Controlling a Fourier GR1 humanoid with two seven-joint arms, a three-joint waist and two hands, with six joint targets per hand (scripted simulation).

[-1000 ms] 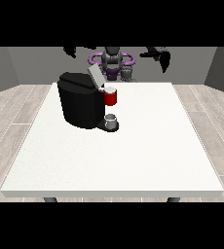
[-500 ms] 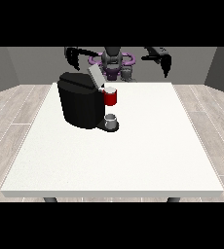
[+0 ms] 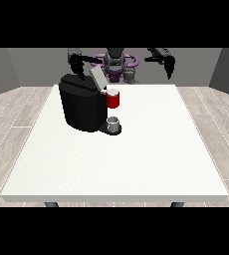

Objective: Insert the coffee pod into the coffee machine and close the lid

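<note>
White table (image 3: 136, 164) is carrying everything. Both hands are hanging with fingers pointing down, holding nothing: one (image 3: 77, 66) above the machine (image 3: 82, 103), one (image 3: 168, 64) well apart. Lid (image 3: 97, 77) is standing open; pod's whereabouts unclear.

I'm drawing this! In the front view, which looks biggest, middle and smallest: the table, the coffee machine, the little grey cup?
1. White table, by far the largest.
2. Black coffee machine.
3. Grey cup, smallest, sitting at the machine's base.
</note>
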